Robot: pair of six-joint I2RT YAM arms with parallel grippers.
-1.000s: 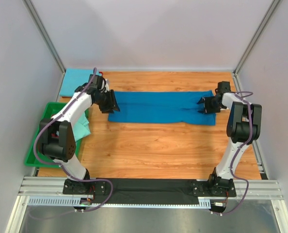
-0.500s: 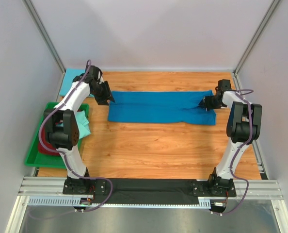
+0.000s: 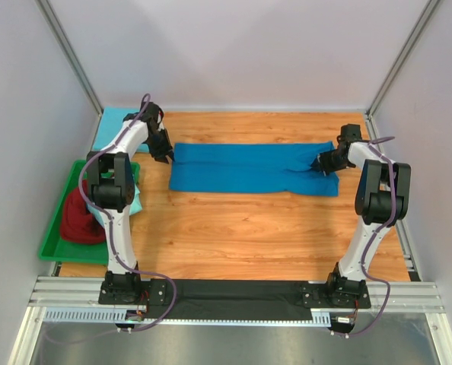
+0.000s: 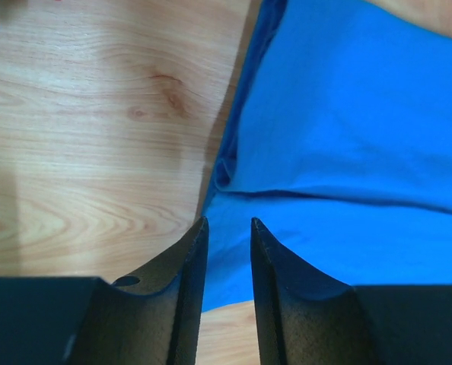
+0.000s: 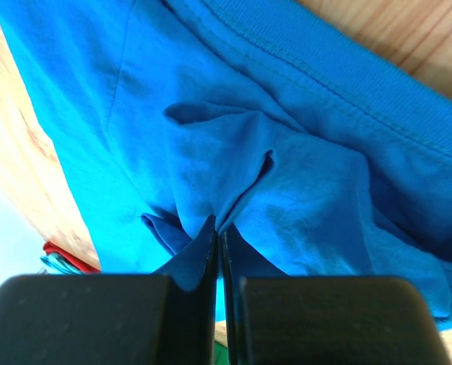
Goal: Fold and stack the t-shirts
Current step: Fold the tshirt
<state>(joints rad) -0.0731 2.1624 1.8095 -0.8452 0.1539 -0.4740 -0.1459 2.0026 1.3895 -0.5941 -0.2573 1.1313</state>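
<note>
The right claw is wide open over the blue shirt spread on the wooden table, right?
No: the right gripper is shut, pinching a fold of the blue shirt spread on the wooden table. The right wrist view shows it.

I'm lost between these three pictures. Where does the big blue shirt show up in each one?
Top external: royal blue t-shirt, a long strip across the middle, toward the back.
Left wrist: fills the right side.
Right wrist: fills nearly everything, pinched by the right gripper.
Shared landmark: the wooden table.
</note>
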